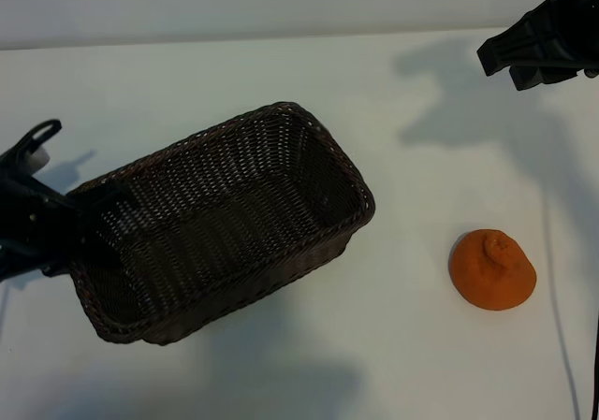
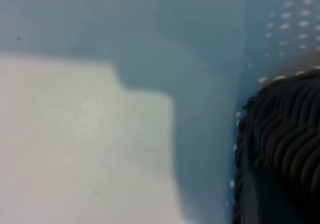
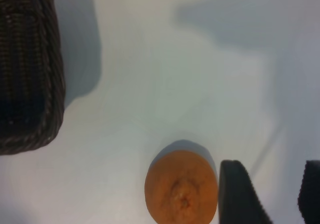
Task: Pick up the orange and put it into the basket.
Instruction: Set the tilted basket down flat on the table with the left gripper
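One lumpy, matte orange fruit [image 1: 492, 269] is seen resting on the white desk [image 1: 412, 345], well apart from the single large rectangular dark brown woven wicker basket [image 1: 309, 252], which is empty. Two grippers are counted: the left gripper [image 1: 65, 224] is clamped on the basket's rim at its near-left end. The right gripper [image 3: 270, 194] is held part-open with nothing between its fingers, hanging well away from the orange.

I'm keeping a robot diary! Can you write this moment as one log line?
orange: on table, untouched | basket: empty, left tool gripping its end rim | right tool: open, above table, away from orange
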You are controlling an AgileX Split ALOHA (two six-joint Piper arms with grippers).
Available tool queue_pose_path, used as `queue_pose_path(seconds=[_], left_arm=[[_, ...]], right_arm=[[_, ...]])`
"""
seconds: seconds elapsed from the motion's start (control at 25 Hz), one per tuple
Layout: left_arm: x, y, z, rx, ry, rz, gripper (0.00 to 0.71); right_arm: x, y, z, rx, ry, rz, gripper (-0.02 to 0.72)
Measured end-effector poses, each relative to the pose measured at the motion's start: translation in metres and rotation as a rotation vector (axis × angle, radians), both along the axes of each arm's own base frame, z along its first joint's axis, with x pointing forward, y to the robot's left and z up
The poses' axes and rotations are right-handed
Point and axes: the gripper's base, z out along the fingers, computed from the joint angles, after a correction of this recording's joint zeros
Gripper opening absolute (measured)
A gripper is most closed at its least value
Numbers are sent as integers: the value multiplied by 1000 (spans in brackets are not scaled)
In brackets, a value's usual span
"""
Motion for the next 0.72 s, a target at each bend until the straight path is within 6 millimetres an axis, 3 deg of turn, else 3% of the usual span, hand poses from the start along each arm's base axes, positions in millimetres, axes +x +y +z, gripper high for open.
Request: queue_pose_path(seconds=[0.48,0.72], left_arm=[[32,-2,90,-13,-135,-112,157],[33,0,102,14,-117,-142,157]], right_arm=[[0,1,0,10,3,0,328],[0,0,0,0,0,0,328]])
